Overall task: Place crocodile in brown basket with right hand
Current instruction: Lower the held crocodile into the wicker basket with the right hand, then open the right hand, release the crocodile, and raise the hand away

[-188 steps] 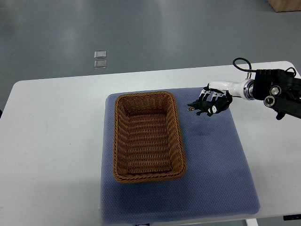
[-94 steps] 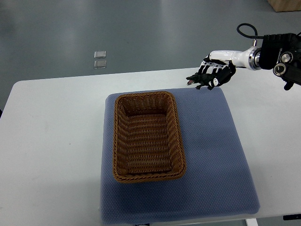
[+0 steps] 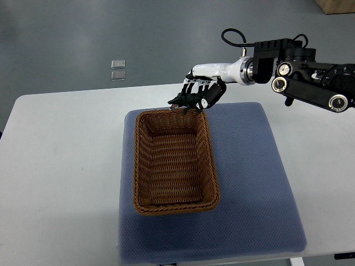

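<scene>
The right hand [image 3: 201,94] is gripping a small, dark toy crocodile [image 3: 186,102], its fingers curled around it. The toy is hanging over the far rim of the brown basket [image 3: 173,162] on the blue mat [image 3: 255,183].

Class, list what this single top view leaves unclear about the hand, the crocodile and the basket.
- The crocodile: top view; a dark toy against the dark right hand, which covers most of it, so its shape is unclear.
- Gap between crocodile and basket rim: the steep downward view shows no height.
- The left arm: outside the picture.
- Two small squares on the floor: too small to identify.
</scene>
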Tool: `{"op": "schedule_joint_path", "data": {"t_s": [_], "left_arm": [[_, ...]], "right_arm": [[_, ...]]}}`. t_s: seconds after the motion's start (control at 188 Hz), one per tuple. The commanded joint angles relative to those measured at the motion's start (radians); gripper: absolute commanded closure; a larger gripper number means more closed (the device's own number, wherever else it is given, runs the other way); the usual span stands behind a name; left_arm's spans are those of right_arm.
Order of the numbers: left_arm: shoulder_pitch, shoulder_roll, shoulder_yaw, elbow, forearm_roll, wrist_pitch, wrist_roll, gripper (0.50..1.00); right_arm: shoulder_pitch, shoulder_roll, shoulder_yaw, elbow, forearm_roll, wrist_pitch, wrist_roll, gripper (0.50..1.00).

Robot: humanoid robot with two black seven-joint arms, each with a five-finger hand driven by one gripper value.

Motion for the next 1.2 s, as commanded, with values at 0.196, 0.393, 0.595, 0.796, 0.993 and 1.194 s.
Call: {"op": "schedule_joint_path", "data": {"t_s": [0.196, 0.393, 0.595, 0.796, 0.993, 1.194], "left_arm": [[0.000, 0.000, -0.001, 0.000, 0.001, -0.002, 0.000, 0.500], [0.000, 0.000, 0.001, 0.000, 0.000, 0.000, 0.000, 0.500], [0.000, 0.000, -0.001, 0.001, 0.001, 0.000, 0.000, 0.500], [0.000, 0.000, 0.001, 0.001, 0.000, 0.000, 0.000, 0.500], [0.000, 0.000, 0.001, 0.001, 0.001, 0.000, 0.000, 0.500], [0.000, 0.000, 0.001, 0.001, 0.001, 0.000, 0.000, 0.500]], "right_arm": [[-0.014, 0.107, -0.002, -0.015, -0.002, -0.009, 0.013, 1.000], [-0.034, 0.159, -0.002, -0.033, -0.003, -0.023, 0.015, 1.000], [-0.066, 0.170, -0.002, -0.044, -0.005, -0.030, 0.015, 1.000], [-0.109, 0.168, 0.000, -0.047, -0.005, -0.036, 0.016, 1.000], [-0.141, 0.171, 0.000, -0.047, -0.006, -0.055, 0.019, 1.000], [-0.178, 0.173, 0.001, -0.050, -0.006, -0.081, 0.021, 1.000]]}}
